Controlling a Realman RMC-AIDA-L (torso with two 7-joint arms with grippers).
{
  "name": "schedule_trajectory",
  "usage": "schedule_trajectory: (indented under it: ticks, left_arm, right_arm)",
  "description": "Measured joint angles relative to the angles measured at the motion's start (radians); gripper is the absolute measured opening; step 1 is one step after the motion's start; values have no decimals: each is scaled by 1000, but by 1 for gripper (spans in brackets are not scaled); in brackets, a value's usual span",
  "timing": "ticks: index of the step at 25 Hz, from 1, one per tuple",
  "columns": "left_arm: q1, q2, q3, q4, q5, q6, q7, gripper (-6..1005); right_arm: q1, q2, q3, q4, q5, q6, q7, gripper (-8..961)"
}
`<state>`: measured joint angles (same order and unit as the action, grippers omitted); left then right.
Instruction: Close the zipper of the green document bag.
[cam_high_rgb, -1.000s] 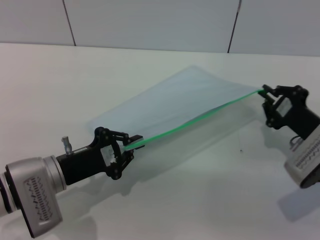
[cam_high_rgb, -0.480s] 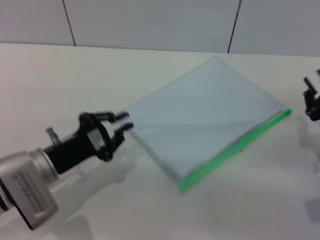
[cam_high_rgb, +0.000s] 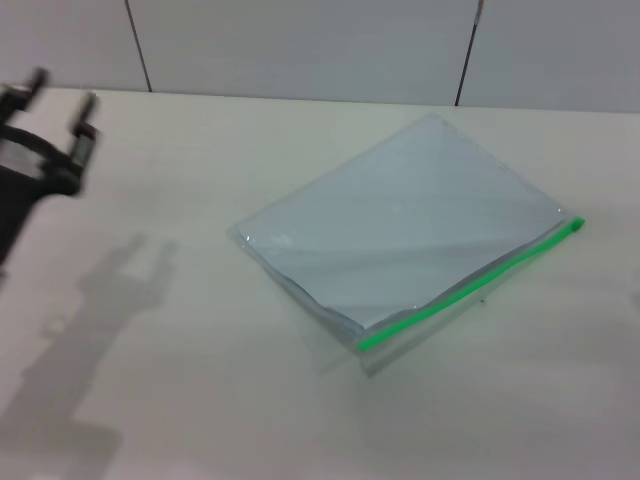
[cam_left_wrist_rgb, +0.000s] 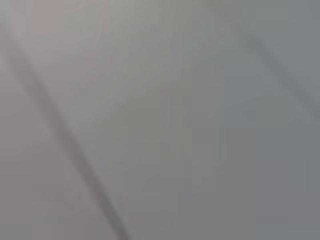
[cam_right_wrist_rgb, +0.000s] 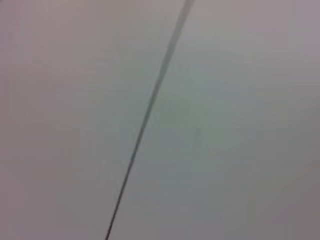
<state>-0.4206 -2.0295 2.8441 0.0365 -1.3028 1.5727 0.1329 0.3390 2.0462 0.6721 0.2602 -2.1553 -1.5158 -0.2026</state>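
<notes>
The green document bag (cam_high_rgb: 400, 225) lies flat on the white table (cam_high_rgb: 180, 410), a pale translucent pouch turned at an angle. Its zipper (cam_high_rgb: 470, 288) is a bright green strip along the bag's near right edge, running from the near corner to the right corner. I cannot make out the slider. My left gripper (cam_high_rgb: 62, 92) is raised at the far left edge of the head view, well away from the bag, open and holding nothing. My right gripper is out of view. Both wrist views show only a plain grey surface crossed by a dark line.
A grey panelled wall (cam_high_rgb: 300, 45) runs behind the table's far edge. The left arm's shadow (cam_high_rgb: 110, 300) falls on the table left of the bag.
Both grippers have let go of the bag, which dropped flat onto the table. The left gripper drew back up and to the left; the right gripper left the view.
</notes>
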Motion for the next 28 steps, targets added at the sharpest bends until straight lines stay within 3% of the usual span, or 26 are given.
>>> schedule_trajectory:
  ticks: [5,11,17,23,28]
  left_arm:
    - [5,4,-8,-9,-68,58,-158,491]
    - [11,4,-16,-24,-114,122,-236,512]
    - [9,3,-26,-25,-139,121,-244,533]
    - [8,1,-26,-26,-145,117,-242,755]
    - [7,0,-26,-26,-145,117,-242,789]
  right_arm:
    - [5,-3,-2,-22,28,-4,145,731]
    - [15,-3,-41,-22,22,-7,159,896]
    - [24,-3,-63,-14,21,-8,160,896]
    - [33,-3,-64,-13,19,-3,160,896]
    - [34,-3,-76,-13,20,-8,160,896]
